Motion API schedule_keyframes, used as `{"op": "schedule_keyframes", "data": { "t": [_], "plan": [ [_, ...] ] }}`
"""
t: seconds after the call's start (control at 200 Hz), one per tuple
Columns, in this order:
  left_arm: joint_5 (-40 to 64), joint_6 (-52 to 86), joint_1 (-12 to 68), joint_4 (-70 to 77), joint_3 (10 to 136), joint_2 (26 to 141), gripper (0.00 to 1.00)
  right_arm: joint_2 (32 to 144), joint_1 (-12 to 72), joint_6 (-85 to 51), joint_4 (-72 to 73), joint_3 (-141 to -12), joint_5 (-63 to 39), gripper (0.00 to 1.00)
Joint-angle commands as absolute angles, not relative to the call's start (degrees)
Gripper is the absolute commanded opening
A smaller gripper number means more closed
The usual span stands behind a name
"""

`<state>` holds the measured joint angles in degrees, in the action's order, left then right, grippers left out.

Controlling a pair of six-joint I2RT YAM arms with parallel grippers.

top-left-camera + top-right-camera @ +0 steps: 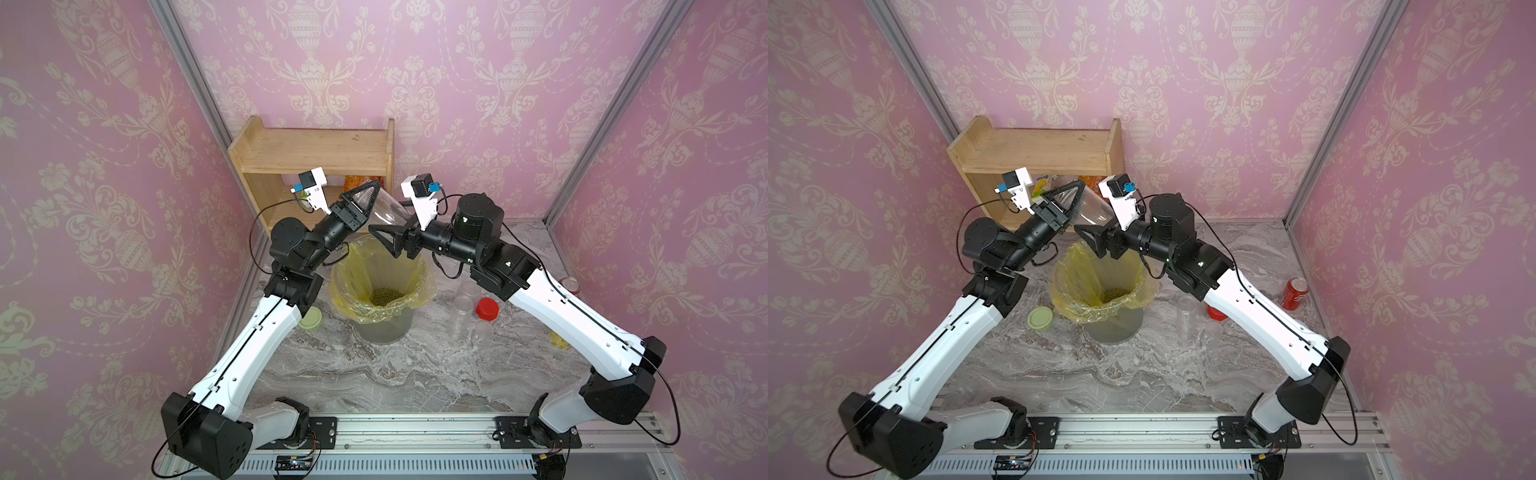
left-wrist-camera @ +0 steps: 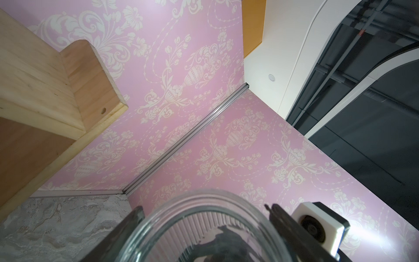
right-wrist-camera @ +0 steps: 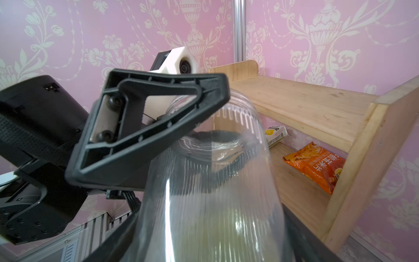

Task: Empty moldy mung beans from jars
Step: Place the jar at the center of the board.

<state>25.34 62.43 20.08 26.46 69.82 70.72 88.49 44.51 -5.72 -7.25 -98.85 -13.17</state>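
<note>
A clear ribbed jar (image 1: 388,210) hangs tilted above the bin, with no lid on it and no beans showing inside. My left gripper (image 1: 369,195) is shut on one end of it, the ringed rim (image 2: 204,204) sitting between its jaws. My right gripper (image 1: 388,233) is shut on the jar body (image 3: 215,215) lower down. Both grips show in both top views. The mung beans (image 1: 384,296) lie as a dull green heap at the bottom of the yellow-lined bin (image 1: 419,266). Two more clear jars (image 1: 461,311) rest lidless on the counter to the right.
A wooden shelf (image 1: 311,149) stands just behind the grippers, with an orange snack bag (image 3: 315,165) on its lower board. A pale green lid (image 1: 1040,319) lies left of the bin and a red lid (image 1: 487,309) right of it. A red soda can (image 1: 1296,293) stands near the right wall.
</note>
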Motion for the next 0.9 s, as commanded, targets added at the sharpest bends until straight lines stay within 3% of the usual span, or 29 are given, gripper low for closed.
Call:
{"op": "schedule_keyframes", "data": {
  "t": [0.0,0.24,0.425,0.56,0.896],
  "plan": [
    [32.6,51.2,21.9,19.6,70.6,71.3,0.00,90.9,43.6,-7.4,-6.7,-100.1,-12.3,0.37],
    [32.9,44.8,21.9,11.9,69.2,68.3,0.00,92.4,42.8,-9.7,-8.7,-99.1,-13.7,0.40],
    [32.3,47.7,20.6,14.1,66.8,68.3,0.00,92.3,42.5,-11.4,-5.4,-96.2,-14.1,0.59],
    [32.7,50.7,19.3,17.9,65.7,69.3,0.00,92.2,41.8,-13.2,-4.2,-95.9,-14.4,0.64],
    [32.2,49.7,18.7,16.9,64.2,69.5,0.00,92.6,41.0,-13.8,-5.0,-95.9,-15.3,0.69]
  ]
}}
